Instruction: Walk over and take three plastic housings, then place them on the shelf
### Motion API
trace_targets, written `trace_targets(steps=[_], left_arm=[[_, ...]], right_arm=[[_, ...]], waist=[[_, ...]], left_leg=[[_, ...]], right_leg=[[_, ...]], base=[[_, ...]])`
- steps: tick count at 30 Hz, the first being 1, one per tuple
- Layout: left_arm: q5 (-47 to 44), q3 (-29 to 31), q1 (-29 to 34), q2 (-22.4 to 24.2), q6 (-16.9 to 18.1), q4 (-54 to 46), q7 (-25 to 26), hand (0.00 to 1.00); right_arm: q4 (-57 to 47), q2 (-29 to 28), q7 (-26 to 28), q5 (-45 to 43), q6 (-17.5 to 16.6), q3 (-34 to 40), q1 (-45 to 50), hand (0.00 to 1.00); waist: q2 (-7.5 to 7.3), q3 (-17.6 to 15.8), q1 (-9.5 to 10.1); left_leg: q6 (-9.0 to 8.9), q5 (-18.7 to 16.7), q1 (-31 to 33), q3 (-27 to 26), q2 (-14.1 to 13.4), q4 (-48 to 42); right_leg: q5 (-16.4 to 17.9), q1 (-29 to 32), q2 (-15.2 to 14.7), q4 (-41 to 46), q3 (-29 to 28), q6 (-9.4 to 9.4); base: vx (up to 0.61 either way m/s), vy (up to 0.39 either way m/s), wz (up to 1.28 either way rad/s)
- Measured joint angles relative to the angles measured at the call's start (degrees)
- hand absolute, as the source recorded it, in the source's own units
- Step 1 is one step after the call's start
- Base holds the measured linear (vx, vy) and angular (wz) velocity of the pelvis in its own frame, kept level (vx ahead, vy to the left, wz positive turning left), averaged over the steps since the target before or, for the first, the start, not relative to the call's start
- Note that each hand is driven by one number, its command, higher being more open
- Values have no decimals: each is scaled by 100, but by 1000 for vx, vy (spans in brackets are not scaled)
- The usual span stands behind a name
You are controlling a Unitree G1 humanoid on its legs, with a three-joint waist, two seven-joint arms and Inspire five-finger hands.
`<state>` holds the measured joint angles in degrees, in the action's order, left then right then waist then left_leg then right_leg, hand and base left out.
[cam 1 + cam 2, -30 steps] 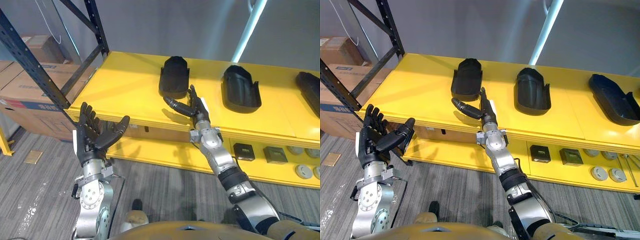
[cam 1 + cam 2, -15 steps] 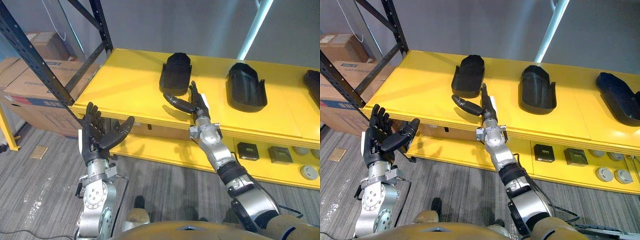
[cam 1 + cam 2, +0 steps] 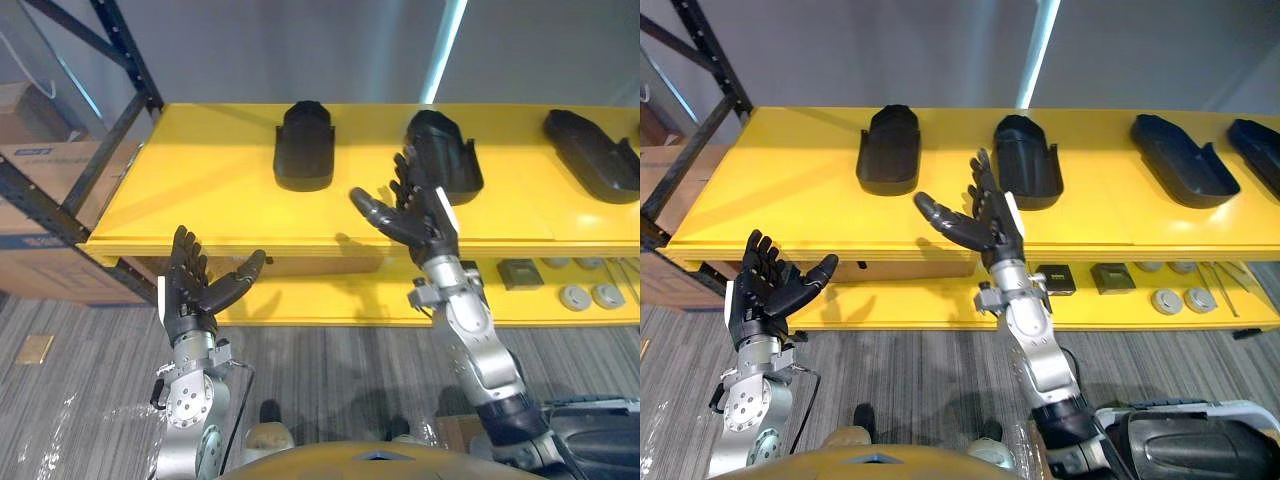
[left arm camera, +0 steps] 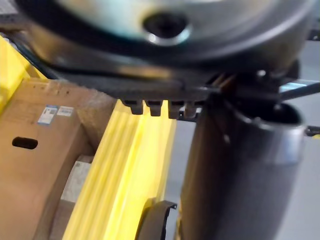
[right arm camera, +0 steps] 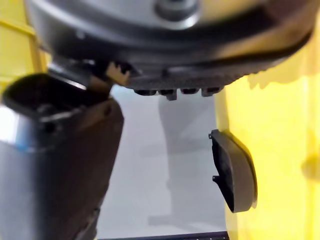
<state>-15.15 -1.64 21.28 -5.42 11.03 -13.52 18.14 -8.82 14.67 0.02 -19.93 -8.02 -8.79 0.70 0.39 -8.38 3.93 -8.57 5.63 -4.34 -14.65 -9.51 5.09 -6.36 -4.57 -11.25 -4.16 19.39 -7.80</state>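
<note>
Four black plastic housings are seen lying in a row on the yellow shelf (image 3: 790, 185), all apart from one another: the leftmost housing (image 3: 888, 150), the second housing (image 3: 1028, 160), the third housing (image 3: 1180, 148), and the fourth housing (image 3: 1255, 140) at the view's right edge. The right hand (image 3: 990, 225) is held raised over the shelf's front edge, just in front of the second housing. Its fingers are spread and nearly straight, the thumb is stretched out to the left, and nothing is gripped. The left hand (image 3: 765, 290) is held lower, in front of and below the shelf's left front edge, palm turned inward. Its fingers are straight, its thumb is out, and it is likewise empty. On the lower level (image 3: 900, 305), two small dark boxes (image 3: 1055, 280) and some round discs (image 3: 1180, 298) are noted. A cardboard box (image 3: 40, 200) is seen behind the dark rack upright (image 3: 120, 60) at the left.
</note>
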Motion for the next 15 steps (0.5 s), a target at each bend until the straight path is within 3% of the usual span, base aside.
trace_targets(steps=[2,5,10,15], left_arm=[[0,69,-10,-21,0,-7,-4,100],[2,66,-30,-31,7,-64,-41,100],[3,49,-8,-48,6,-92,-65,100],[2,-9,-41,-137,-18,-91,-95,100]], right_arm=[[-178,177,527,-322,1,143,310,100],[-188,197,831,-421,3,343,513,100],[-158,205,1148,-716,3,540,576,100],[550,205,1337,-745,-9,581,401,100]], waist=[[-1,1,-143],[-1,5,-198],[10,19,-251],[-32,119,-236]], left_leg=[[-12,-21,-13,-103,-40,0],[-30,-32,-11,-181,-102,-4],[-53,-38,-20,-225,-128,-21],[-54,-39,-16,-223,-128,-18]], right_leg=[[3,61,41,-5,-108,5],[-16,118,103,-4,-173,3],[-33,149,138,-2,-244,19],[-32,144,137,-1,-242,19]], base=[[7,-12,-25],[22,-21,-13],[16,-9,-6],[0,0,0]])
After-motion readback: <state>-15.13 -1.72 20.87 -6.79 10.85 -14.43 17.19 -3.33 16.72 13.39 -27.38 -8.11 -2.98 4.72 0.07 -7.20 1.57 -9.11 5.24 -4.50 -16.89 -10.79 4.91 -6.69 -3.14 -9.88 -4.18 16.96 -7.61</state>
